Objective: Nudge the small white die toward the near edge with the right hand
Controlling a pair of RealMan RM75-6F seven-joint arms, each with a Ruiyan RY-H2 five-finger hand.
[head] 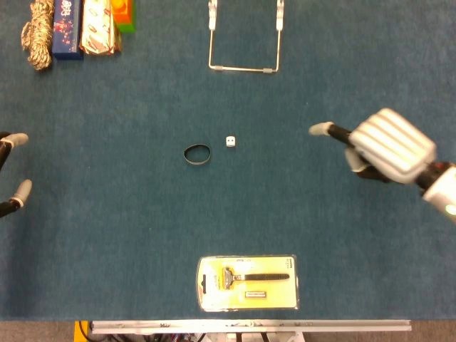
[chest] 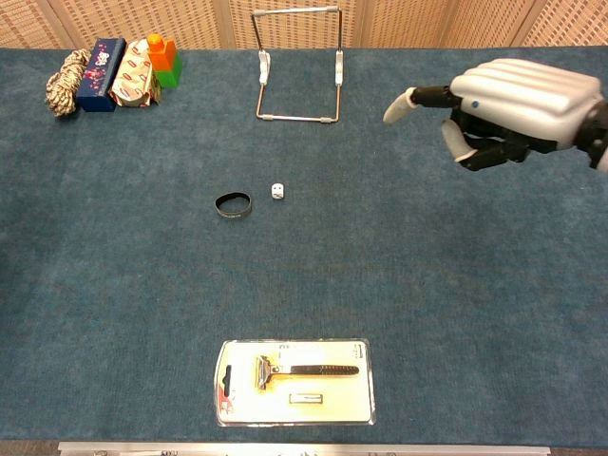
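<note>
The small white die lies on the blue cloth near the table's middle. My right hand hovers well to the right of it, not touching. One finger stretches toward the die, the others bend under the palm, and it holds nothing. Only two fingertips of my left hand show at the left edge of the head view, spread apart and empty.
A black ring band lies just left of the die. A packaged razor sits by the near edge. A wire stand is at the back, with rope, boxes and toy blocks at the back left.
</note>
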